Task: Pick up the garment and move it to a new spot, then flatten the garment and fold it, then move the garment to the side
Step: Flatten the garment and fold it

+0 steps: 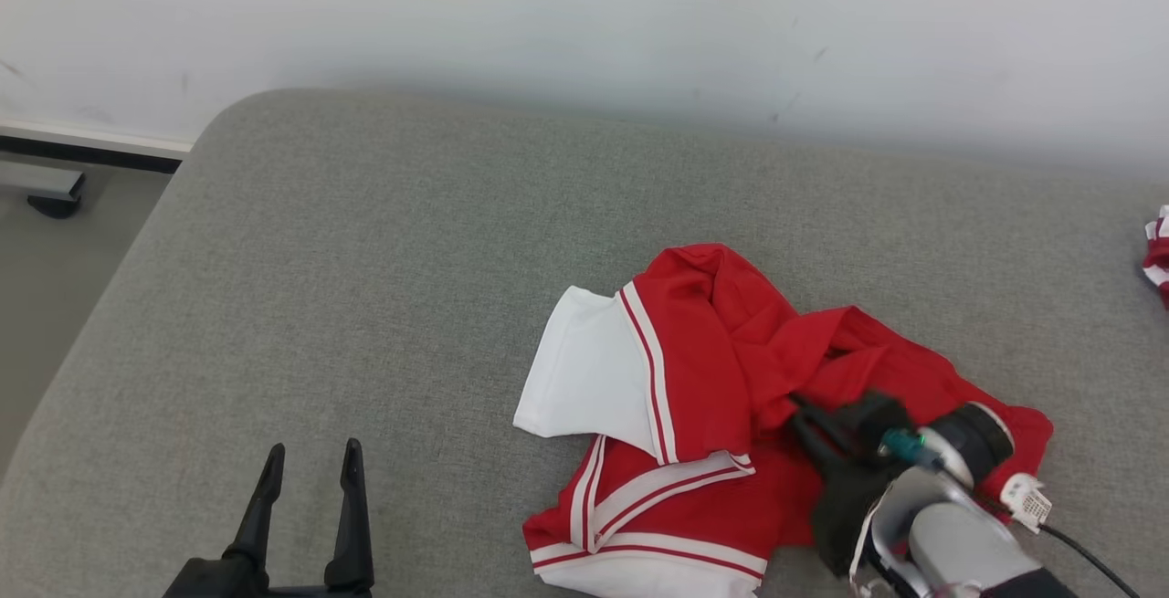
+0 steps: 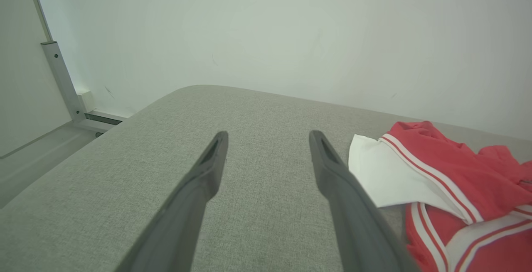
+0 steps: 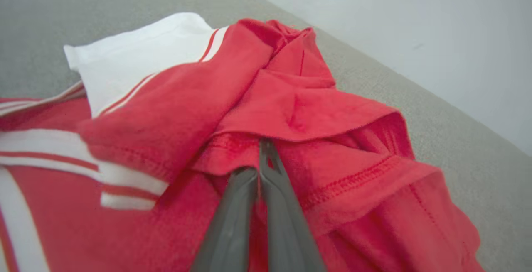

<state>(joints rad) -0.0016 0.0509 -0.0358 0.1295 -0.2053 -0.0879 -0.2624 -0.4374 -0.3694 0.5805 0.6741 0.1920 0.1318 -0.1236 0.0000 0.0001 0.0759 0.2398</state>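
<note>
The garment (image 1: 721,351) is lying crumpled on the right half of the grey cushion (image 1: 365,260), toward its near edge and well clear of the far edge along the wall (image 1: 584,14). It is a red jersey piece with a white panel and white-and-red striped bands. One part is doubling over another, so the hems and the panel are overlapping in loose folds. It is looking thin, light and limp. It will likely droop and swing from any single hold, and it should slide easily over the cushion's weave rather than catch. The right pincer (image 1: 796,404) is sitting low in the red folds with its two fingers pressed together. In the right wrist view its tips (image 3: 259,160) are biting at a stitched hem under an overhanging flap, seemingly nipping a thin layer of cloth. That hem is a sensible place to take hold, since the doubled, sewn edge is firmer than the open fabric, but a one-layer pinch may be slipping free under a lift. The left pincer (image 1: 313,452) is hovering over the near left part of the cushion with its fingers spread wide and gripping nothing, and the white panel is lying just beside it in the left wrist view. Another red-and-white cloth (image 1: 1158,256) is peeking in at the cushion's right edge.
</note>
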